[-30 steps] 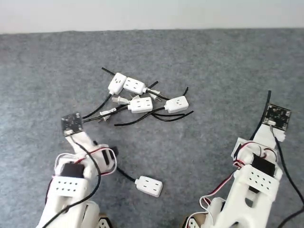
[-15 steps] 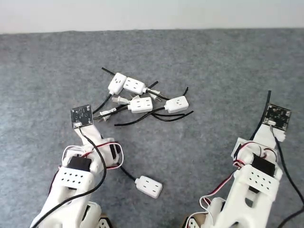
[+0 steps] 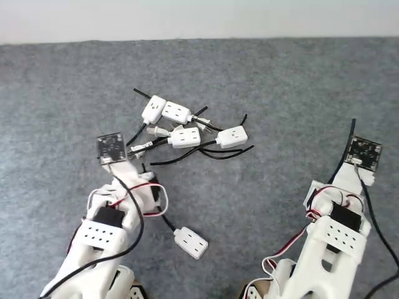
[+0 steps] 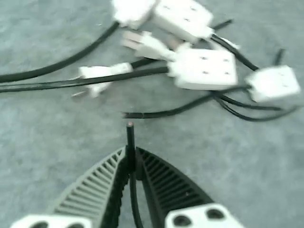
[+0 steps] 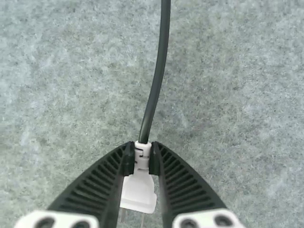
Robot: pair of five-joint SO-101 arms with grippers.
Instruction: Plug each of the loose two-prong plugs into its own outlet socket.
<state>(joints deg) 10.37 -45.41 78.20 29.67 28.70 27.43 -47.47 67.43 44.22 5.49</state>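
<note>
My left gripper point(image 4: 132, 156) is shut on a thin black cable point(image 4: 129, 137) just behind its cut end. That cable runs back to a white outlet socket point(image 3: 190, 242) lying near the left arm's base. Ahead lies a tangle of several white sockets point(image 3: 185, 137) point(image 4: 204, 69) with black cables, and at least three loose two-prong plugs point(image 4: 97, 73) point(image 4: 147, 45) lie in and beside it. My right gripper point(image 5: 138, 151) is shut on a white two-prong plug point(image 5: 137, 190) whose black cable point(image 5: 159, 71) leads away from the fingers. It is held at the table's right side point(image 3: 365, 152), far from the tangle.
Grey carpet point(image 3: 287, 93) covers the table, with a pale wall along the far edge. Open carpet lies between the two arms and to the right of the tangle. Loose black cable loops point(image 3: 218, 152) trail from the sockets.
The left arm has swung forward and right toward the tangle, pulling its cable along. The socket at the cable's end has slid slightly left and turned. The right arm has kept still.
</note>
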